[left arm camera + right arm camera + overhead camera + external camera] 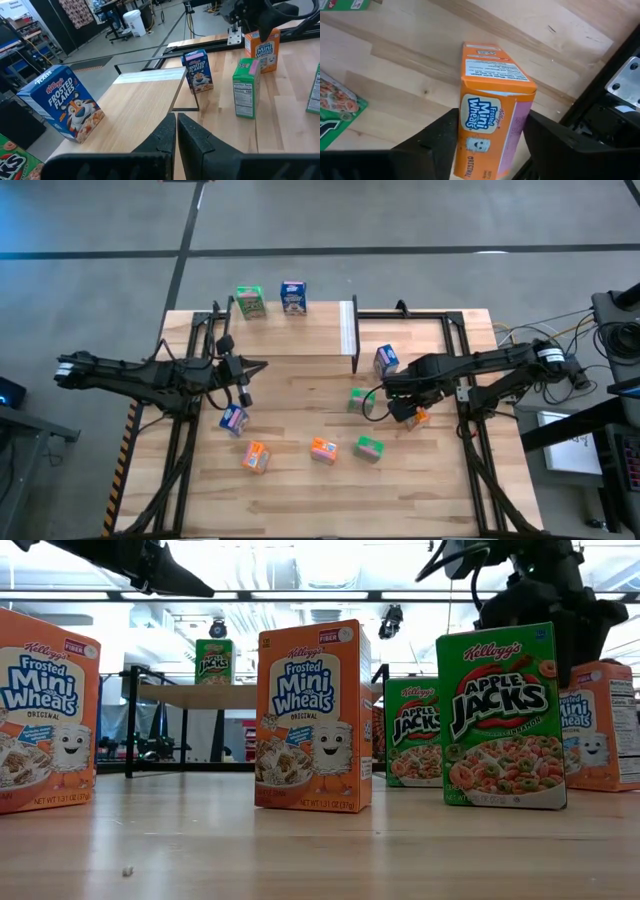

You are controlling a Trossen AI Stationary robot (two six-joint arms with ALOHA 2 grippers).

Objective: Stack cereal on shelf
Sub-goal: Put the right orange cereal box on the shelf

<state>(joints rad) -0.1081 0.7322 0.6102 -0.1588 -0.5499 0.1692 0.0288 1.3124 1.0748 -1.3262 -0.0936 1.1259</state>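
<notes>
The shelf (300, 330) stands at the table's far side, with a green cereal box (248, 301) and a blue one (293, 297) standing on it. Other boxes stand on the table: blue (386, 360), green (360, 400), blue (233, 420), two orange (256, 457) (323, 449), green (369, 448). My right gripper (492, 145) is closing on an orange Mini Wheats box (416, 418) right of the middle. My left gripper (176, 127) is shut and empty, over the shelf's near edge (150, 100). My right gripper has the orange box between its two fingers (440, 137), one on each side of it, at the end toward the gripper (485, 150). The fingers come from above, almost straight down. In the low view the box's bottom (600, 785) seems to rest on the table.
Black frame rails (455, 340) run along the table's left and right sides. The green box (335, 115) stands close beside the right gripper. The shelf board right of the blue box, up to its white strip (347, 325), is bare.
</notes>
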